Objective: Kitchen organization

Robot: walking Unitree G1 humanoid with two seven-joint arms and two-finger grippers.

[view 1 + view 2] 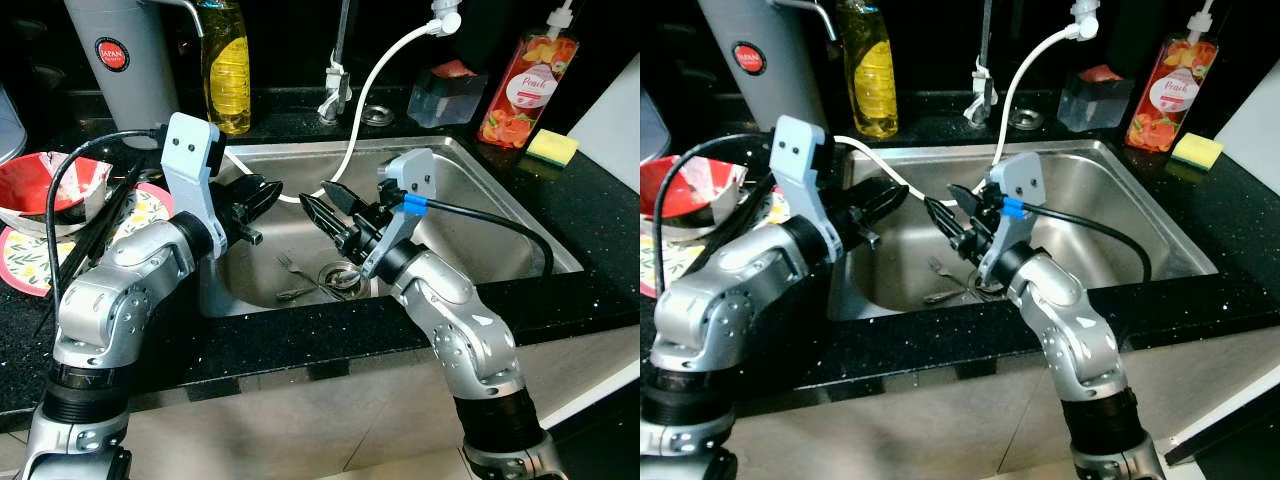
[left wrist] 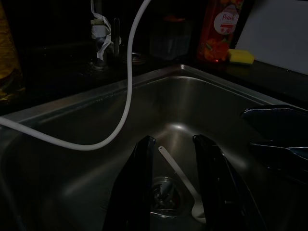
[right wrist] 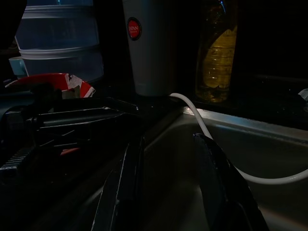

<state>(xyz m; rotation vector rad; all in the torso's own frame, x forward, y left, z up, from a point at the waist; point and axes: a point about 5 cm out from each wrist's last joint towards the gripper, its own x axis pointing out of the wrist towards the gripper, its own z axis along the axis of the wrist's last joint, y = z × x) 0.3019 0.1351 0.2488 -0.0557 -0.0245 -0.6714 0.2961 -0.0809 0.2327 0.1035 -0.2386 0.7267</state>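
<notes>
fork (image 1: 291,267) in sink (image 1: 500,215), below right end effector (image 1: 325,207)

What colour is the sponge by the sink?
Yellow; the sponge shows best in the left eye view.

A tall clear bottle of yellow liquid (image 1: 227,65) is standing by a grey steel sink (image 1: 500,205); a pink peach-printed pump bottle (image 1: 525,88), yellow sponge (image 1: 552,146), red-and-white crumpled bowl (image 1: 45,185) and lemon-patterned plate (image 1: 25,255) are showing nearby.

Head views are bright and sharp, with glare on the steel sink (image 1: 480,190); both wrist views are dim.
</notes>
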